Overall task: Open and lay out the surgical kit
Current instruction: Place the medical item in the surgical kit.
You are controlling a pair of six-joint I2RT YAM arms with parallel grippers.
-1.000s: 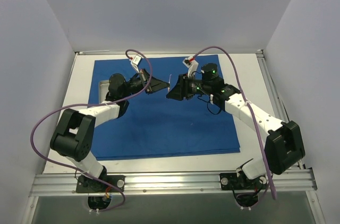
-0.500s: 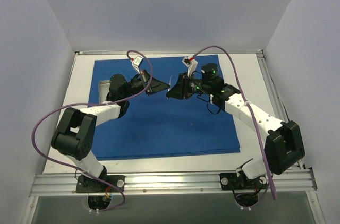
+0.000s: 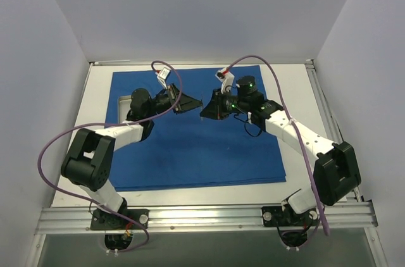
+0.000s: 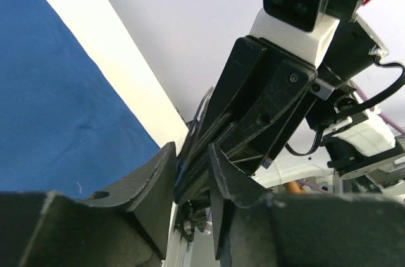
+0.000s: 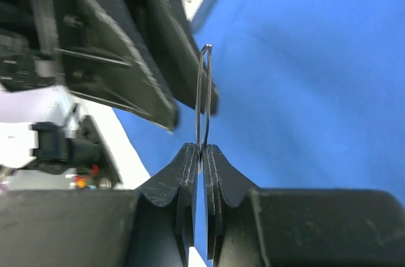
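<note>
Now, w/ right end effector (image 5: 201, 150) clamped on the thin metal tool (image 5: 203, 90) above the flat blue cloth (image 3: 190, 153) & left end effector (image 4: 192, 152) apart just beside it, I'd back left off straight, then lay tool gently on cloth.
</note>
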